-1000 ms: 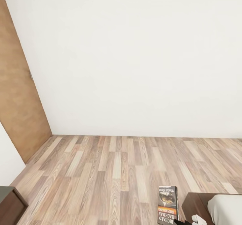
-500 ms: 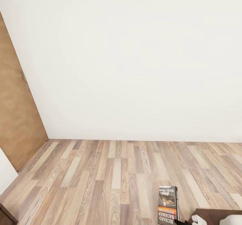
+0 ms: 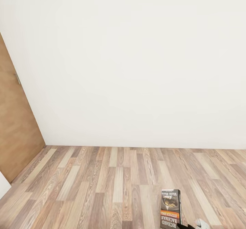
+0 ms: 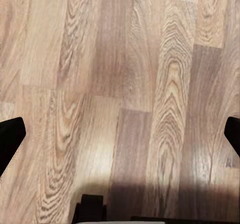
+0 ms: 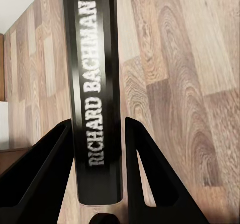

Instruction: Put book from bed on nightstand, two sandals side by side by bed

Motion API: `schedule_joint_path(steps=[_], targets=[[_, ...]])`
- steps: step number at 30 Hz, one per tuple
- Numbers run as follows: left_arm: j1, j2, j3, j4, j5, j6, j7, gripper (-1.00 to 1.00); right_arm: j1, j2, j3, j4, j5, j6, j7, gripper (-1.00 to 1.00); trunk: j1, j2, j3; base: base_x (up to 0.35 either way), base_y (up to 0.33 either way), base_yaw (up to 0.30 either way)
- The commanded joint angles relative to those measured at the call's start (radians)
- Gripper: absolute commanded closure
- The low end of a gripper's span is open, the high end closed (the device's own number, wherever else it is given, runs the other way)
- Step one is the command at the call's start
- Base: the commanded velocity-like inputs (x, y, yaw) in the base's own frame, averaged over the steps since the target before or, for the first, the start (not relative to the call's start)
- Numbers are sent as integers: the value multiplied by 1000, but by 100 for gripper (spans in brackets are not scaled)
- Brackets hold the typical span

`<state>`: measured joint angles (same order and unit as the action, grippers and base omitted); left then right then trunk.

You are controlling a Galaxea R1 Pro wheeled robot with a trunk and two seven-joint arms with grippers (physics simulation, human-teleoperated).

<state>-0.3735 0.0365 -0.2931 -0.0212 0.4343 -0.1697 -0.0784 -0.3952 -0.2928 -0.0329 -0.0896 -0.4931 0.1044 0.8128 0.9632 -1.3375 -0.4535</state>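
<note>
The book [image 3: 170, 208] hangs upright over the wood floor at the bottom of the head view, its dark cover with the orange band facing me. In the right wrist view its black spine [image 5: 95, 83], lettered "RICHARD BACHMAN", stands between the two black fingers of my right gripper [image 5: 97, 126], which is shut on it. My left gripper [image 4: 120, 136] is open above bare floor planks, with its fingertips [image 4: 10, 136] far apart and nothing between them. The bed, the nightstands and the sandals are out of view.
A white wall [image 3: 136, 68] stands ahead across a stretch of light wood-plank floor [image 3: 102, 181]. The tan wooden door [image 3: 13, 119] runs along the left side.
I have driven forward toward the wall, so the scene spread outward and down: the bed corner at lower right and the dark cabinet at lower left have slid out of frame. The book stays held in the right gripper.
</note>
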Motion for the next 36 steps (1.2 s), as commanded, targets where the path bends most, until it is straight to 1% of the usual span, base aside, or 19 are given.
schedule_joint_path(steps=[1, 36], targets=[[-1, 1, -8, 1, 11, -3, -5, -100, -1, 0, -7, 0, -7, 11, 3, 100, 0, -1, -1, 281, 0, 0], [-1, 2, -8, 1, 11, -3, -5, -100, -1, 0, -8, 0, -7, 11, 3, 100, 0, -1, -1, 322, 0, 0]])
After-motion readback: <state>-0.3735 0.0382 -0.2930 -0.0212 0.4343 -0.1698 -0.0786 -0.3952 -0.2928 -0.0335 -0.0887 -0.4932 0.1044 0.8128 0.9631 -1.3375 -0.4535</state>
